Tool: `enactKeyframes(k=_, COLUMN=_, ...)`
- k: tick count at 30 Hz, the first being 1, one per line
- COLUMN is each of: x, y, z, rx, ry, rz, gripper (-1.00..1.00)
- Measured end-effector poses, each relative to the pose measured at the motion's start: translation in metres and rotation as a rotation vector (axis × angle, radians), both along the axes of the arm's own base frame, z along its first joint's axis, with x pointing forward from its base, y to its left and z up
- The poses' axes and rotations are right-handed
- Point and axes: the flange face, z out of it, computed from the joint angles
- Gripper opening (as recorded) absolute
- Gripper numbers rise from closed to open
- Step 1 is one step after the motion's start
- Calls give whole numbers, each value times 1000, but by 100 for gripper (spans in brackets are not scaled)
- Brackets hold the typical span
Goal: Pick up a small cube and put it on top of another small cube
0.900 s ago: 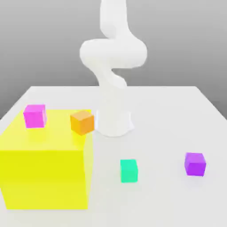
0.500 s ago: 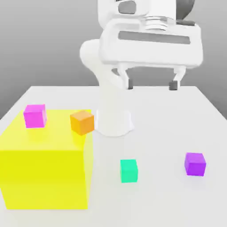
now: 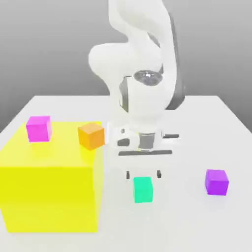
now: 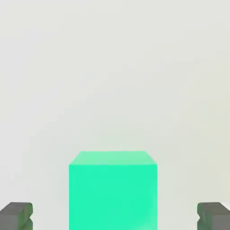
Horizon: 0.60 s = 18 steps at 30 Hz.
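item: small plain teal-green cube [image 3: 142,189], resting on the white tabletop [image 3: 197,128], between the big yellow block [image 3: 49,189] and the small purple cube [image 3: 216,181].

tool: two-finger gripper [image 3: 142,174], pointing down, jaws spread wide, nothing held; dark fingertips [image 4: 16,214] stand clear on either side of the cube's faces in the hand view.

key relation: cube lies directly beneath the gripper, just below tip level, centred in the gap, its sides square to the jaws. judged next need: a straight descent, then closing.

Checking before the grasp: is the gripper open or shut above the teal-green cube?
Open. In the hand view the fingertips stand well apart either side of the small cube, not touching it; the gripper hovers just above it.
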Motion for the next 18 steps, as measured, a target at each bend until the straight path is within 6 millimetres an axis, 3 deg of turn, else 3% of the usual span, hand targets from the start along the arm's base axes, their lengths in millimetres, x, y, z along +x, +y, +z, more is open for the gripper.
enactKeyframes(k=6, x=-3, y=0, z=-32, rx=5, ry=2, rz=4, gripper=0)
enactKeyframes(k=7, x=-5, y=0, z=-36, rx=7, ry=4, rz=5, gripper=-100)
enactKeyframes(k=14, x=-5, y=0, z=-37, rx=7, ry=4, rz=5, gripper=-100)
enactKeyframes(k=18, x=-1, y=1, z=-20, rx=2, ry=0, rz=3, gripper=-100)
